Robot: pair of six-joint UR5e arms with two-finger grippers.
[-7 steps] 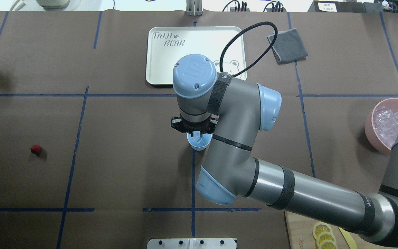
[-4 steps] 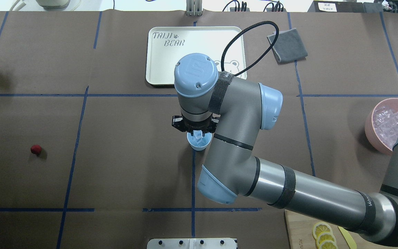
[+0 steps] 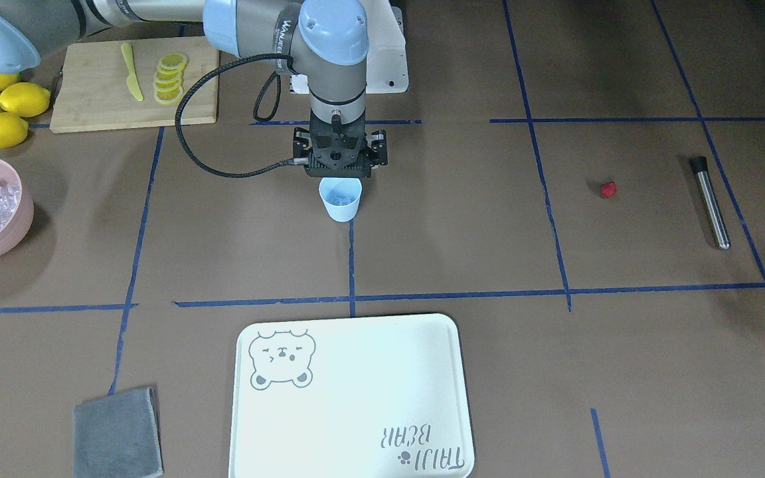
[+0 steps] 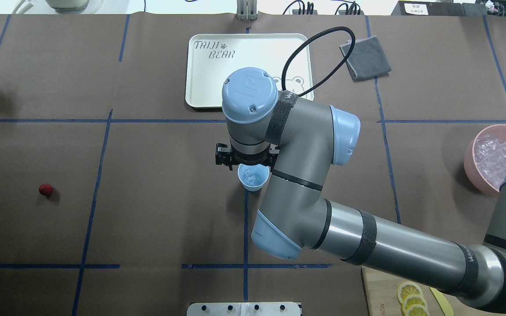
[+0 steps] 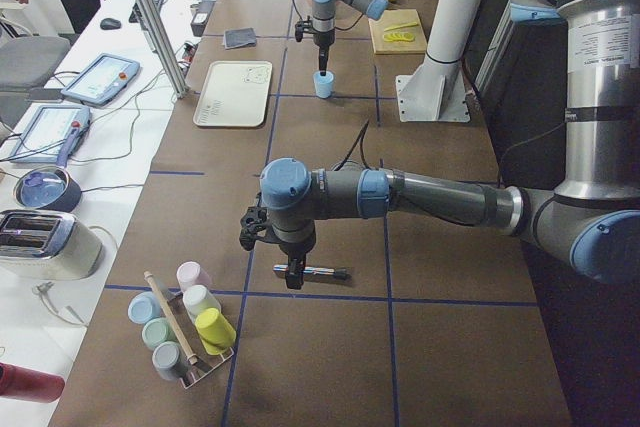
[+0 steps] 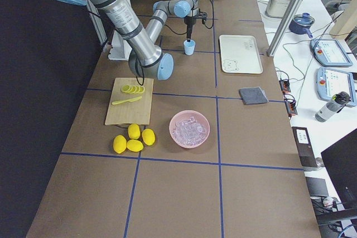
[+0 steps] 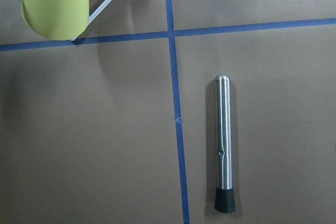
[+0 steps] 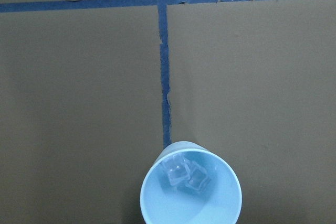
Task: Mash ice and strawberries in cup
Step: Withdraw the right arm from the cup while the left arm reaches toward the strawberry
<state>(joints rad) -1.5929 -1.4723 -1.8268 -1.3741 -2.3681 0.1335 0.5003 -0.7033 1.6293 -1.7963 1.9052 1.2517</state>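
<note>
**Right pincer** (image 3: 340, 174): pointed straight down over the bench (image 3: 462, 219). In the front view its side links are splayed wide and nothing sits between the jaws, so it reads as open.

**Directly beneath it:** the cup (image 3: 340, 202) stands upright on a blue tape line, its mouth just under the pincer and clear of it. The wrist view shows the ice (image 8: 185, 174) as two clear cubes lying side by side on the cup's bottom. No berry is in the cup.

**Beyond the pincer, on the side away from the robot:** a pale tray (image 3: 356, 372) with a bear print. A folded grey cloth (image 3: 117, 431) lies near one of its corners.

**Well off toward the robot's right:** a pink bowl (image 3: 20, 219) filled with more cubes.

**Well off toward the robot's left:** the strawberry (image 3: 608, 190) lies alone on the bench, far from the cup. A steel rod (image 3: 710, 202) with a black tip lies a little farther out.

**Left pincer** (image 5: 291, 279): hangs above that rod without touching it. I cannot tell whether it is open or closed. A yellow tumbler (image 7: 52, 3) in a rack sits near it.
</note>
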